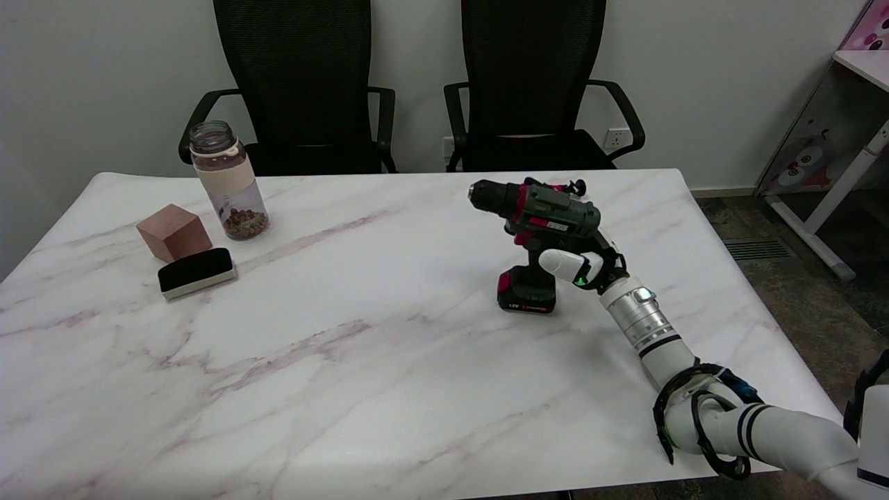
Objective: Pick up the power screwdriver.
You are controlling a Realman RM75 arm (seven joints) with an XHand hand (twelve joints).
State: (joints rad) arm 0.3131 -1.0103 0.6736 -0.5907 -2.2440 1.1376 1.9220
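The power screwdriver [538, 215] is dark green and black with red trim, upright on the marble table [361, 361], right of centre, its chuck pointing left and its battery base [526, 292] on the tabletop. My right hand [580, 264] is open around its handle from the right, a white finger crossing the front of the grip below the body. The tool's base looks to be touching the table still. Part of the hand is hidden behind the tool.
At the table's left stand a clear jar [228, 182] with brown bits in it, a wooden cube [173, 232] and a black-topped eraser [196, 272]. Two black chairs [535, 83] stand behind the far edge. My right arm [694, 389] crosses the lower right corner.
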